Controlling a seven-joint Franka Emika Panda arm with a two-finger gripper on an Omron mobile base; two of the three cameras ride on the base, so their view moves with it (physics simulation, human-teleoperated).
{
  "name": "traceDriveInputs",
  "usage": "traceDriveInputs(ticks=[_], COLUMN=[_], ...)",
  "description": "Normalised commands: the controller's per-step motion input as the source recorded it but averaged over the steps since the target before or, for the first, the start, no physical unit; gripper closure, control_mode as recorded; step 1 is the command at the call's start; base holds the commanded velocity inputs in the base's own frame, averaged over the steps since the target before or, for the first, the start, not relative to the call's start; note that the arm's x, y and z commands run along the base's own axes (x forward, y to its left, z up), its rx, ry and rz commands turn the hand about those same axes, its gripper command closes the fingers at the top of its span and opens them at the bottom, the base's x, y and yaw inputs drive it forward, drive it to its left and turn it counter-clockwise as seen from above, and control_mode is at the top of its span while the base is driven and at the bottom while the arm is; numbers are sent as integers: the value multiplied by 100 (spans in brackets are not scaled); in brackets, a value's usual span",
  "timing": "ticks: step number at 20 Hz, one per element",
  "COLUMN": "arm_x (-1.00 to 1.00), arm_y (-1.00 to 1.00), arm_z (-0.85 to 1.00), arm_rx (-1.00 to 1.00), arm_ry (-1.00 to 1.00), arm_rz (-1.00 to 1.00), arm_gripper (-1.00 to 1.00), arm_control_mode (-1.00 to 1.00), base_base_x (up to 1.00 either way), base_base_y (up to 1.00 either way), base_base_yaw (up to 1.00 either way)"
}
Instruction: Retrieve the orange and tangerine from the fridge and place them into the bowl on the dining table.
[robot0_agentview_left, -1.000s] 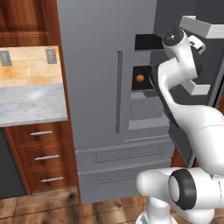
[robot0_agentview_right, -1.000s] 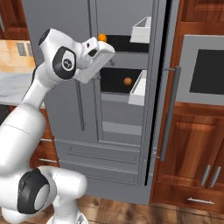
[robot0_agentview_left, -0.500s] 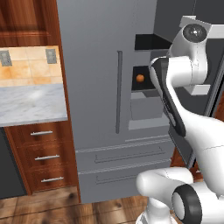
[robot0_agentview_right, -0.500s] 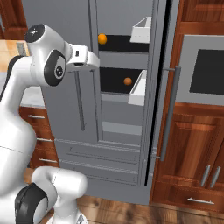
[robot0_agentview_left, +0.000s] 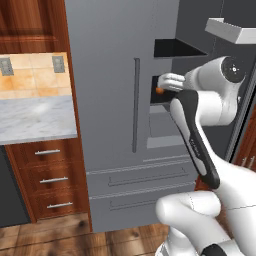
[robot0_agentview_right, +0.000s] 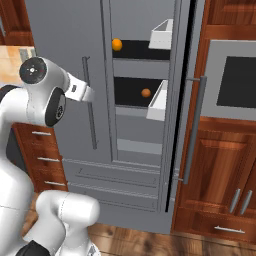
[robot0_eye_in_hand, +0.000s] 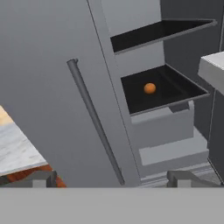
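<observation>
The gripper (robot0_eye_in_hand: 109, 177) stands spread wide and empty, facing the fridge (robot0_eye_in_hand: 65, 52); an orange fruit (robot0_eye_in_hand: 149, 88) lies ahead on a black shelf (robot0_eye_in_hand: 175, 89).

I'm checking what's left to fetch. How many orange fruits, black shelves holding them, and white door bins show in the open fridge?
Orange fruits: 2, upper one, lower one
Black shelves: 2, upper, lower
White door bins: 2, upper, lower
Total: 6

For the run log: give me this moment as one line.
gripper: open, empty, facing fridge | right door open | one fruit upper shelf | one fruit lower shelf | none picked yet
</observation>
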Motion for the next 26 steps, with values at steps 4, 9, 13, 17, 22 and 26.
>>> traceDriveInputs(ticks=[4,9,13,17,22,26], arm_x=[-3,35,61,60,46,46], arm_y=[52,6,0,12,19,2], arm_z=[0,0,0,-11,-27,-20], arm_rx=[2,0,0,0,0,0], arm_ry=[0,7,11,3,-2,-2], arm_rz=[4,0,0,0,0,0], arm_gripper=[-100,-100,-100,-100,-100,-100], arm_control_mode=[-100,-100,-100,-100,-100,-100], base_base_x=[0,0,0,0,0,0], base_base_y=[0,0,0,0,0,0], base_base_yaw=[0,0,0,0,0,0])
